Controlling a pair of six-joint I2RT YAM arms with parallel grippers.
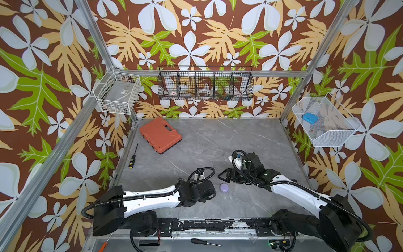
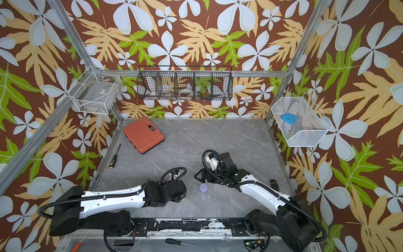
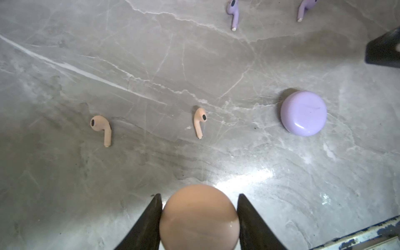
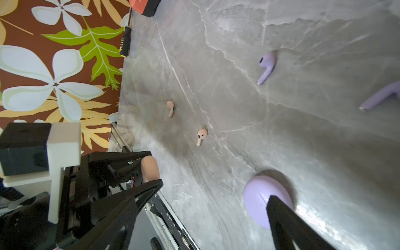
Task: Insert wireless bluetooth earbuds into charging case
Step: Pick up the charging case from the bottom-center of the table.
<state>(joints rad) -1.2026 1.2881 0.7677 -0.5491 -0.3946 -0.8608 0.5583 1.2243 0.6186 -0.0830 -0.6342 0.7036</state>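
Note:
My left gripper (image 3: 199, 194) is shut on a round pale pink charging case (image 3: 199, 218), also seen in the right wrist view (image 4: 150, 168). Two pink earbuds (image 3: 101, 129) (image 3: 199, 121) lie on the grey table beyond it. A closed lavender charging case (image 1: 224, 187) (image 3: 304, 112) sits between the arms. My right gripper (image 4: 216, 190) hangs open just behind the lavender case (image 4: 257, 194), and one finger overlaps it in the right wrist view. Two lavender earbuds (image 4: 267, 67) (image 4: 381, 97) lie farther back; one earbud (image 2: 195, 167) shows in a top view.
An orange tool case (image 1: 160, 135) and a black screwdriver (image 1: 133, 157) lie at the back left. Wire baskets hang on the walls, and a white basket (image 1: 340, 139) holds a blue object (image 1: 310, 117). Another screwdriver (image 1: 205, 242) lies on the front rail.

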